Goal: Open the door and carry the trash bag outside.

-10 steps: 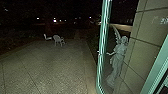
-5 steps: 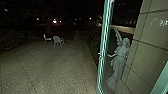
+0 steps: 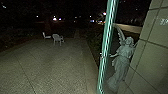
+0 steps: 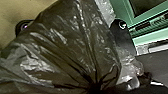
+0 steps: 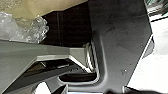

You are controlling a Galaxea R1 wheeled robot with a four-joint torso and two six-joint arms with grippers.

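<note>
Dark, shiny and full of folds, the trash bag spreads across the left wrist view. Its folds draw together into a tight gather at my left gripper, which is shut on it. Crumpled clear plastic lies against the bag's side; clear plastic also shows in the right wrist view. In the head view the door's green frame stands upright right of centre, with dark paving beyond it on the left.
A pale winged statue stands right of the door frame, beside a tiled wall. White chairs stand far off on the paved yard. Dark planting borders the paving, and small lights dot the distance.
The head camera's view has shifted. The green frame piece that was at the lower right is out of the picture, and more of the tiled wall shows there.
</note>
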